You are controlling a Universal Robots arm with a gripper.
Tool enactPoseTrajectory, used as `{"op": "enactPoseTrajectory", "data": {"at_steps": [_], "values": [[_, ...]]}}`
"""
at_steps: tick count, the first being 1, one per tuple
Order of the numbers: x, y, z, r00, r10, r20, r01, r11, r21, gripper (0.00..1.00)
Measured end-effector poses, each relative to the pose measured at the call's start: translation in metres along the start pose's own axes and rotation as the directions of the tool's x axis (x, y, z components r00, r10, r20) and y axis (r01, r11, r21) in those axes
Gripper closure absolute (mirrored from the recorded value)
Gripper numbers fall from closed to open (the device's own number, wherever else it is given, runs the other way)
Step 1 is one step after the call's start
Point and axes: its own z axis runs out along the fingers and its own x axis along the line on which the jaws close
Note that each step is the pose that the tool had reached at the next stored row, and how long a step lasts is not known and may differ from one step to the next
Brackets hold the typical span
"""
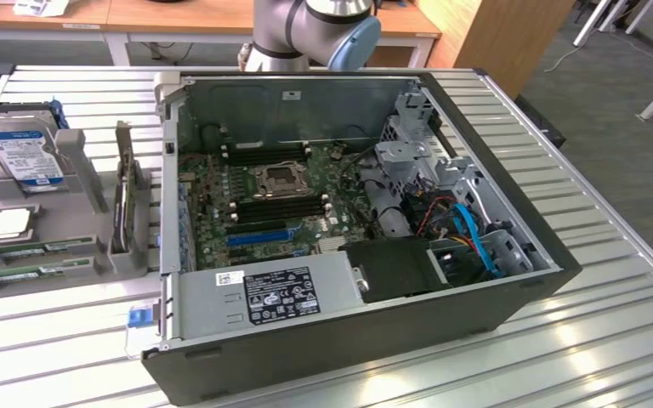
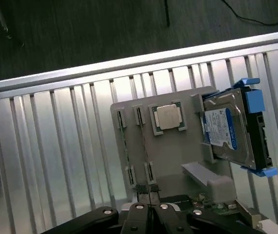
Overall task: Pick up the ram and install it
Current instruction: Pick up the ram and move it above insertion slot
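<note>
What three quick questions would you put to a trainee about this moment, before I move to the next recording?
1. True or false: the ram lies in the grey holder, outside the computer case.
2. Which item carries the blue-and-white label? A) the hard drive B) a fan C) a keyboard
3. Fill in: the claw is ___ (open or shut).
Key: 1 true; 2 A; 3 shut.
</note>
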Motion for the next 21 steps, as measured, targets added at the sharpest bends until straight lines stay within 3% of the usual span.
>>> {"op": "enactPoseTrajectory", "data": {"at_steps": [7,21], "values": [[0.0,0.0,0.0,0.9929,-0.119,-0.0046,0.118,0.993,-0.003,0.9],[0.0,0.0004,0.0001,0.9927,-0.12,-0.0047,0.12,0.9927,-0.0029,0.9]]}}
